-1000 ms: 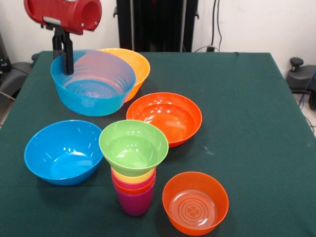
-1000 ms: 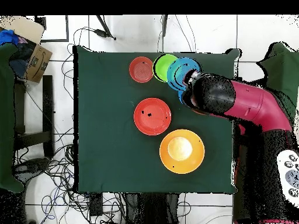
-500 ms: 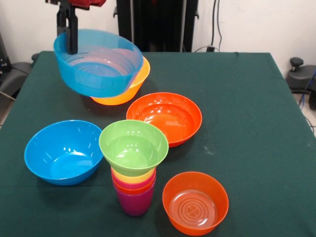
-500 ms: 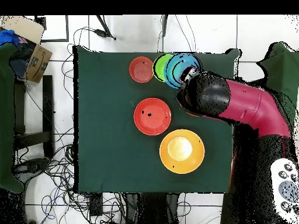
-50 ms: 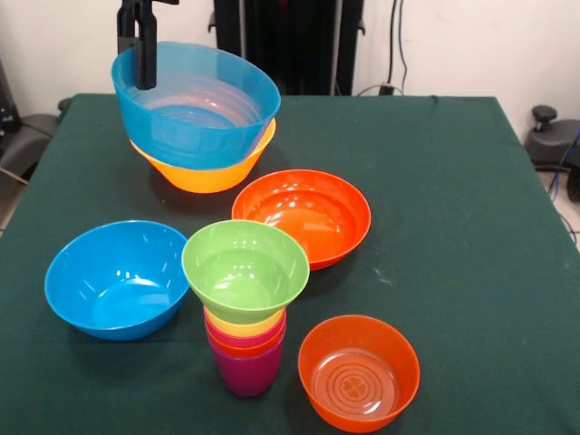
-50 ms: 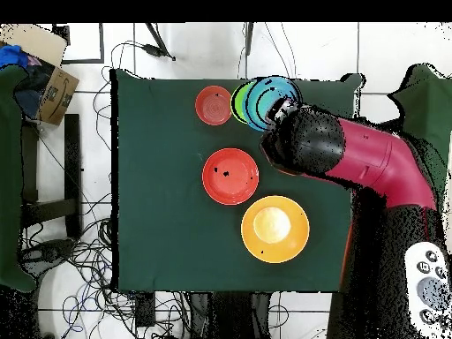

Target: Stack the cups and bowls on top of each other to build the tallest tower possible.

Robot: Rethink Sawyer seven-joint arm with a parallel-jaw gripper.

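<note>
Gripper (image 5: 142, 54) fingers come down from above and pinch the rim of the large blue bowl (image 5: 199, 104), one finger outside the wall and the other apparently inside, closed on that thin edge. The bowl hangs tilted in the air over the near left part of the table, not over the large orange-yellow bowl (image 5: 207, 170), which sits on the table (image 5: 453, 199) toward its far left corner in the front view. A rim pinch suits such a wide bowl, since the gripper could not span it, and the tilt probably follows from holding it by one side only.

Next in size, the wide shallow red-orange bowl (image 5: 304, 213) rests near the table's middle, and the small blue bowl (image 5: 116, 276) lies toward the near left edge. The small green bowl (image 5: 245, 267) sits upright atop the tower (image 5: 246, 349), a nested column of cups with a purple base close to the near edge; it likely serves as the tower's current cap. The small translucent orange bowl (image 5: 359, 370) stands just beside the tower, near the front edge. In the overhead view the arm (image 6: 371, 163) covers much of the carried bowl.
</note>
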